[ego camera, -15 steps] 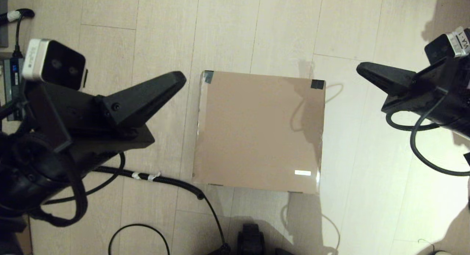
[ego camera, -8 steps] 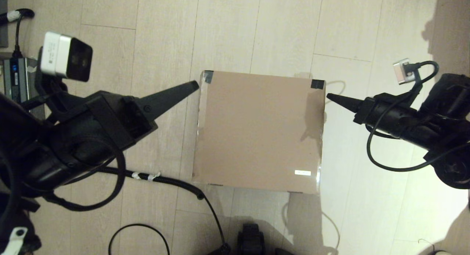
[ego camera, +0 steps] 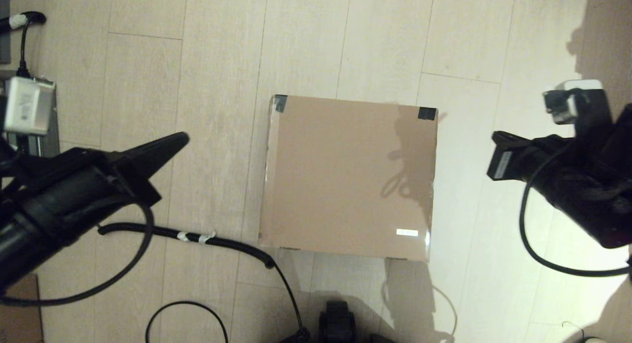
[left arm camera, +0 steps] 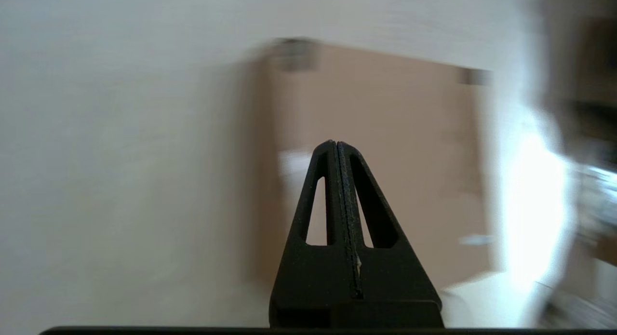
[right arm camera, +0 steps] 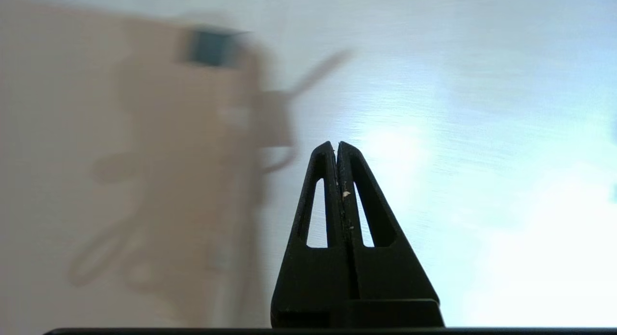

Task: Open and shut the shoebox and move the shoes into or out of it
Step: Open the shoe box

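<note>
So far nothing looks done: shoebox [ego camera: 348,177] sits closed on floor [ego camera: 222,47] at centre, shoes not visible. Left gripper [ego camera: 180,140] and right gripper [ego camera: 496,163] move at its sides, apart from it, fingers pressed together, empty. Opening lid etc. remains.

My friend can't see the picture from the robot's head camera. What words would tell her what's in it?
A closed brown shoebox with black tape at its far corners sits on a pale wood floor. The left gripper hangs off to its left and the right gripper off to its right, neither touching it. No shoes show.
</note>
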